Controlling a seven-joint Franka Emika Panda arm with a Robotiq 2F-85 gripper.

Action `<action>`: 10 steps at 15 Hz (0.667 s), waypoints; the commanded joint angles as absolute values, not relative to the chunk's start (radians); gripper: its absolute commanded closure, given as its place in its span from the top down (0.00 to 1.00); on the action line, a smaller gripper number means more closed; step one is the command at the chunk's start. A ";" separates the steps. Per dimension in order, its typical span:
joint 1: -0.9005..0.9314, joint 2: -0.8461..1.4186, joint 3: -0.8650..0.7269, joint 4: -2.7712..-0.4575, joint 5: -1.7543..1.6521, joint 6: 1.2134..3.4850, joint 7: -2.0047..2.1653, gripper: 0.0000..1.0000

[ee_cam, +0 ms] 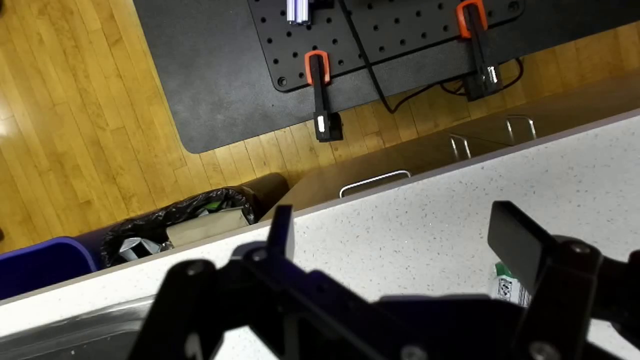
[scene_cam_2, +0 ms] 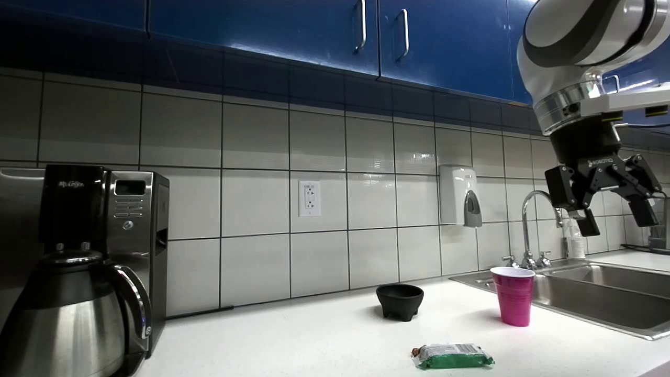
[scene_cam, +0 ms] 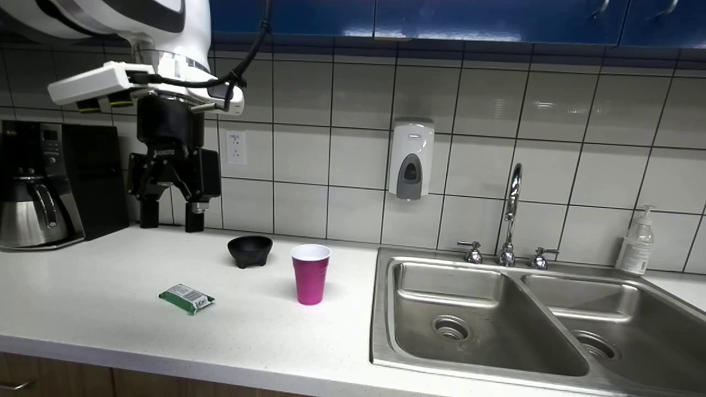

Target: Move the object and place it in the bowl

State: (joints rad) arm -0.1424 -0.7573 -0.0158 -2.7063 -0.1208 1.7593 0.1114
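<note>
Pincer [scene_cam: 171,216] noted spread, nothing held; packet [scene_cam: 186,299] should be straddled across its narrow width and lifted by the middle.

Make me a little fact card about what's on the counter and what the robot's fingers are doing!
To move: packet, green and pale, flat on the counter
Goes in: bowl, black, upright
Also there: cup, pink, upright, between bowl and sink
Fingers: open, up in the air, holding nothing
Done: no, packet outside bowl
</note>
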 commanded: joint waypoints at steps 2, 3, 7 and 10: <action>-0.116 -0.736 -0.013 -2.727 -0.135 1.794 0.099 1.00; -0.108 -0.725 -0.010 -2.736 -0.140 1.816 0.094 1.00; -0.081 -0.660 -0.004 -2.762 -0.150 1.903 0.081 1.00; -0.071 -0.589 0.003 -2.771 -0.170 1.990 0.083 1.00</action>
